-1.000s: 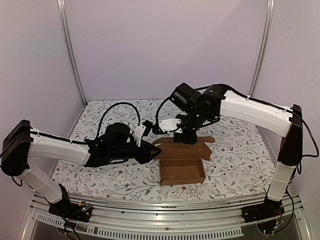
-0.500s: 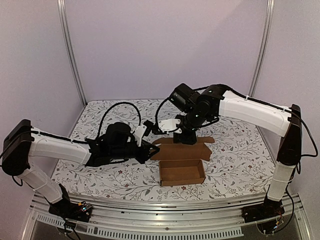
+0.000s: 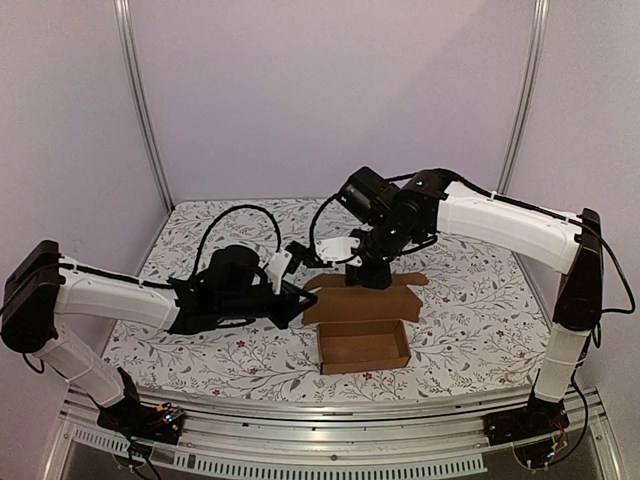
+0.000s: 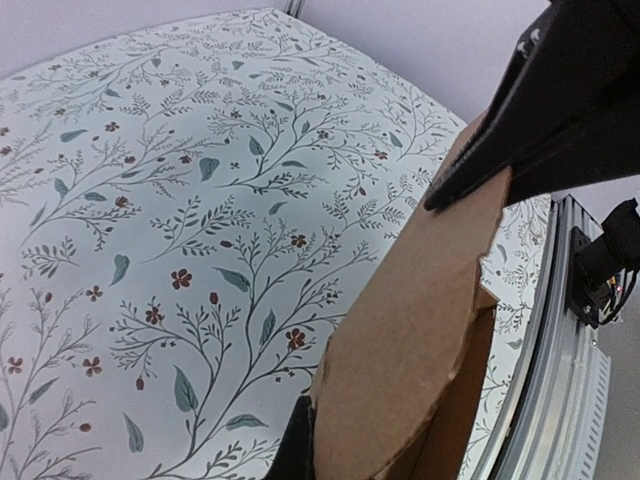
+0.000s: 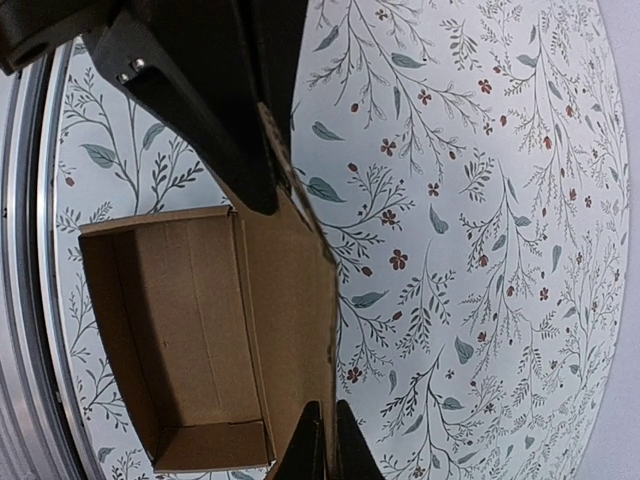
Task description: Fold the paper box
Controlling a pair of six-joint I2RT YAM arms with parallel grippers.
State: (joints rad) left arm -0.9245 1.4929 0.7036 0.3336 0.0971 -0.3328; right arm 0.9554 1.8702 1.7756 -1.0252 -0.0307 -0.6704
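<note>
The paper box (image 3: 365,345) is a brown cardboard tray open at the top. Its lid (image 3: 372,298) stands up along the far side. My right gripper (image 3: 366,280) comes down from above and is shut on the lid's top edge. In the right wrist view (image 5: 328,445) its jaws pinch that edge beside the tray (image 5: 170,330). My left gripper (image 3: 298,300) is shut on the lid's left side flap (image 4: 410,330). One of its fingers (image 4: 295,452) shows beside the flap; the other is hidden behind the card. The left fingers (image 5: 200,110) straddle the flap.
The box stands on a floral tablecloth (image 3: 460,300) near the table's front. A metal rail (image 3: 330,420) runs along the near edge and shows in the left wrist view (image 4: 560,380). Lilac walls and two posts (image 3: 140,110) enclose the back and sides.
My left gripper has closed on the side flap, and the box has stayed in place. The right gripper has hardly moved.
</note>
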